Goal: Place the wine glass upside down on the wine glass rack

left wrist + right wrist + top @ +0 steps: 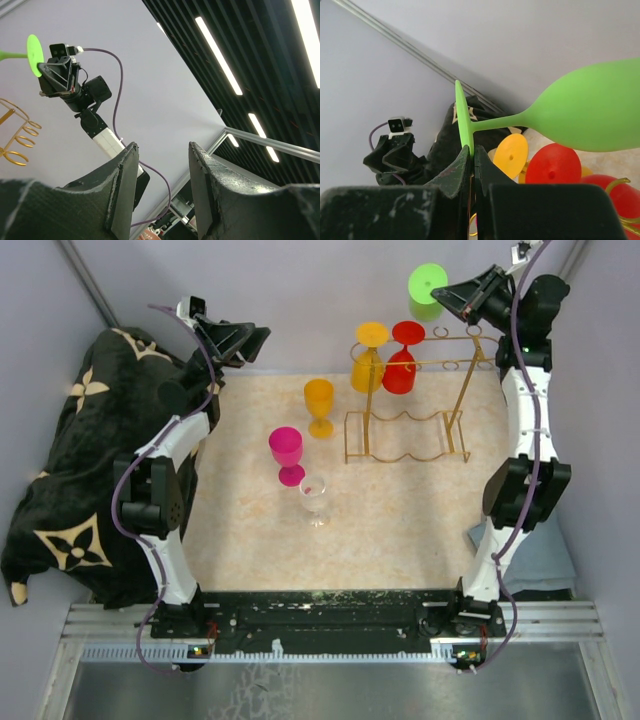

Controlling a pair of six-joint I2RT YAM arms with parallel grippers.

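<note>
Right gripper fingers pinch the foot rim of the green wine glass, holding it upside down in the air over the bench's far right corner, near the far side of the wine glass rack. Left gripper hangs spread and empty by the far left corner.

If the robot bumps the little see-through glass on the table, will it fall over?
Probably yes. The see-through glass stands upright on a thin stem and a small foot, so a bump up high would likely tip it. Its round bowl might then roll. It may be breakable, though I cannot tell glass from plastic.
</note>
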